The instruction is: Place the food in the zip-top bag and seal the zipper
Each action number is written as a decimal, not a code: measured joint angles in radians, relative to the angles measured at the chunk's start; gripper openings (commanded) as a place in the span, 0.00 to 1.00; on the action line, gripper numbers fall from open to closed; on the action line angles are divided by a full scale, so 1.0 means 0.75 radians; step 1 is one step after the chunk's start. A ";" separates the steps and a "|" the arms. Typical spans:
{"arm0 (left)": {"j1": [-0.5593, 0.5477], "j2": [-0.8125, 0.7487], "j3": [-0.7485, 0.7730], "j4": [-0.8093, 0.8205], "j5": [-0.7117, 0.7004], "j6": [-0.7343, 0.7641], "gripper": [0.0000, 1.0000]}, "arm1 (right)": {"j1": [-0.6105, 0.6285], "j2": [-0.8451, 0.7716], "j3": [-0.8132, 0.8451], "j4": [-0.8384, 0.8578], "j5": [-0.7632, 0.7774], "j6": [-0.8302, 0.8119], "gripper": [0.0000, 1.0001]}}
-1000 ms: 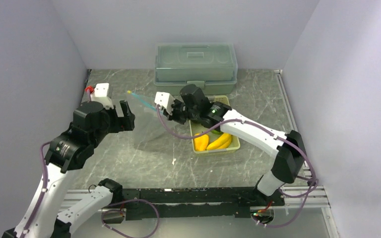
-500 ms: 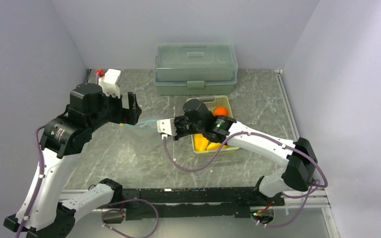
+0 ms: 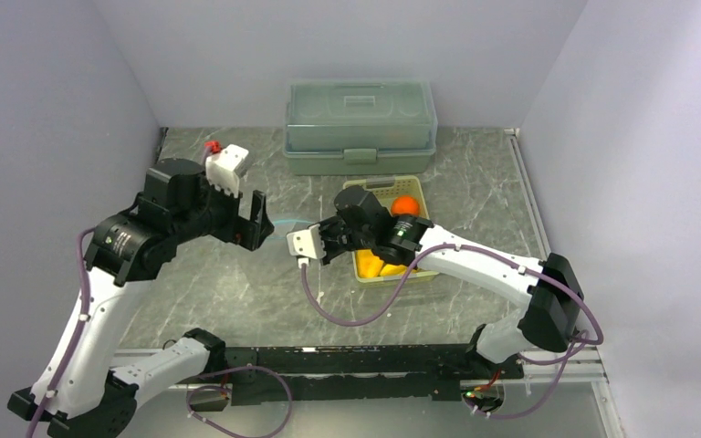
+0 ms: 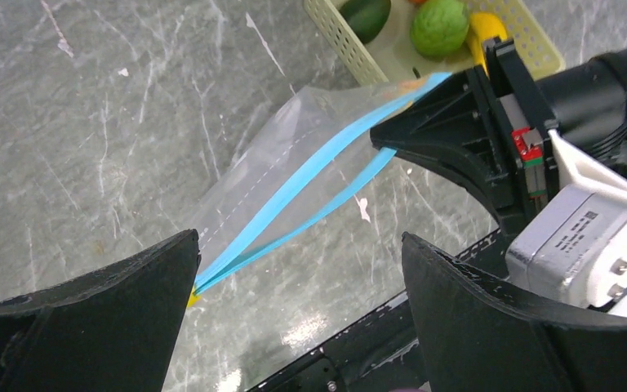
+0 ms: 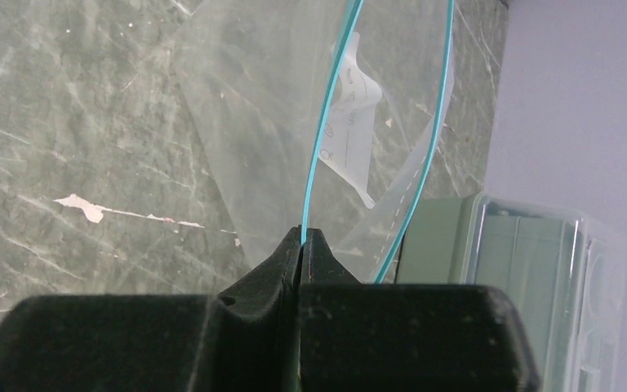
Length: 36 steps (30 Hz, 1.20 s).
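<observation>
The grey marbled table (image 3: 237,292) carries a large green lidded box (image 3: 360,114), which stands just behind the slotted basket (image 4: 343,39), on the side of the back wall. The zip-top bag (image 4: 269,163) is clear and empty, and it hangs above the table on the left of the basket, between the two grippers. The right gripper (image 5: 304,237) reaches over the left edge of the basket with its fingers pressed together, and it pinches one lip of the zipper (image 5: 324,122). The other lip runs free beside it, so the mouth is a little apart. The left gripper (image 4: 300,245) is farther from the basket than the bag, spread wide and holding nothing. The far end of the zipper comes just beside one of its fingers, and I cannot tell if they touch. Inside the basket lie an orange ball (image 3: 405,205), a dark green avocado (image 4: 367,15), a light green fruit (image 4: 439,24) and something yellow (image 4: 486,28).
</observation>
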 measured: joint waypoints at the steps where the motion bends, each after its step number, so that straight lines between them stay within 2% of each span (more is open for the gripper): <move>1: -0.009 0.000 -0.012 0.001 -0.002 0.006 1.00 | 0.000 0.000 -0.001 -0.002 -0.001 -0.002 0.00; 8: -0.120 0.065 -0.044 0.001 -0.072 0.045 1.00 | 0.001 -0.009 0.000 -0.021 -0.024 -0.006 0.00; 13: -0.210 0.153 -0.044 0.001 -0.191 0.072 1.00 | 0.001 -0.029 0.000 -0.021 -0.027 -0.006 0.00; 23: -0.348 0.324 -0.044 0.002 -0.462 0.121 0.91 | 0.001 -0.073 -0.009 -0.019 -0.049 -0.002 0.00; 32: -0.365 0.330 -0.044 0.001 -0.547 0.125 0.73 | 0.001 -0.103 -0.051 -0.016 -0.058 -0.002 0.00; 36: -0.365 0.348 -0.044 -0.002 -0.529 0.125 0.74 | 0.001 -0.109 -0.080 0.005 -0.058 -0.001 0.00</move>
